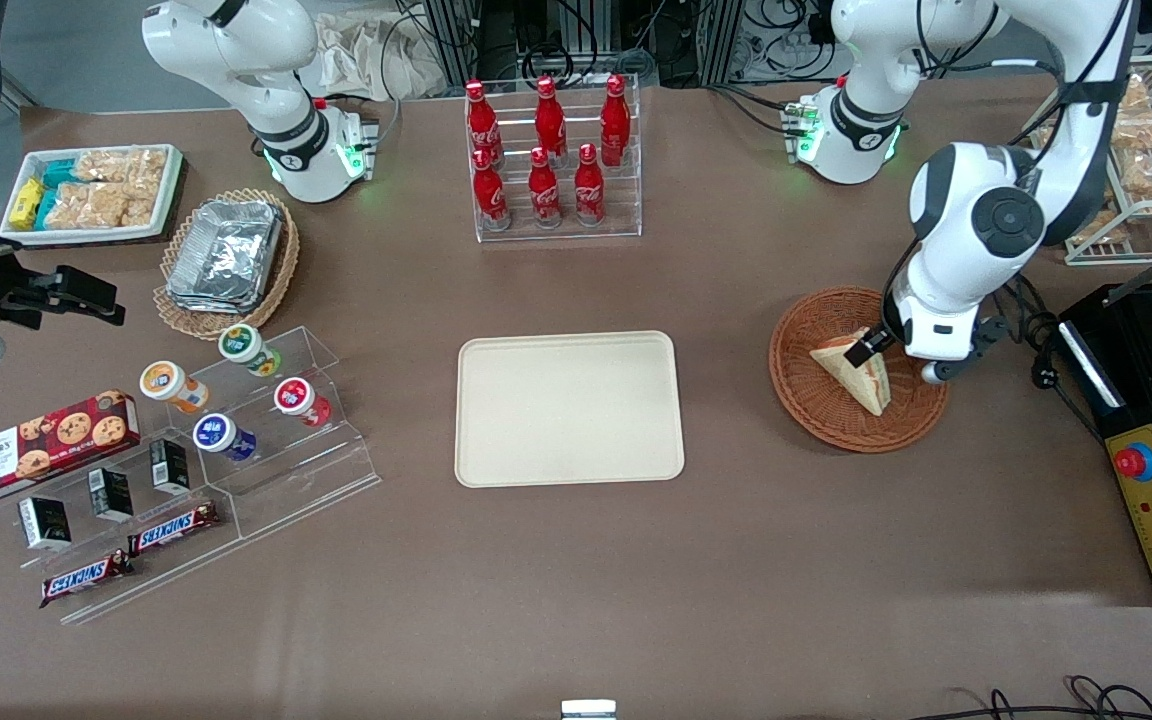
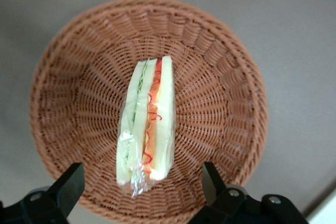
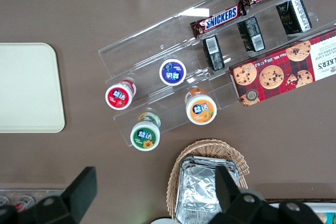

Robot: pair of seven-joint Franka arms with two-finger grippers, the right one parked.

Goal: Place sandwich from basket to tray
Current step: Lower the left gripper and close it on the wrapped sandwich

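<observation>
Wicker, reddish-brown and radially woven, forms the shallow round basket (image 1: 857,370) that holds the sandwich (image 1: 858,372). The sandwich is a wrapped triangular wedge of pale bread standing on one face at the basket's centre, its cut edge up, showing green and red-orange filling layers; the clear film bunches at one corner. My gripper (image 2: 142,187) hangs directly over the basket, jaws spread wide, one finger on each side of the wedge and neither touching it. In the wrist view both dark fingers (image 2: 67,186) sit near the basket rim, with the sandwich between them.

Step in hand, by my reading: approach still under way, grasp not yet made. Nothing has left the basket.

Next move, as I judge it:
1. Descend until the fingers bracket the bread faces below the cut edge.
2. Close across the two flat faces, not along the filling line.
3. Use light force: the bread looks soft and compressible, and the film looks slick, so a slip or a crushed wedge are both plausible.
4. Lift clear of the rim before any sideways travel.

Destination: the tray (image 1: 569,408), a flat cream-beige rectangle with rounded corners and a low rim, smooth-surfaced. In the front view it lies on the brown worktop (image 1: 576,580) at 9 o'clock from the basket, well apart from it.
</observation>
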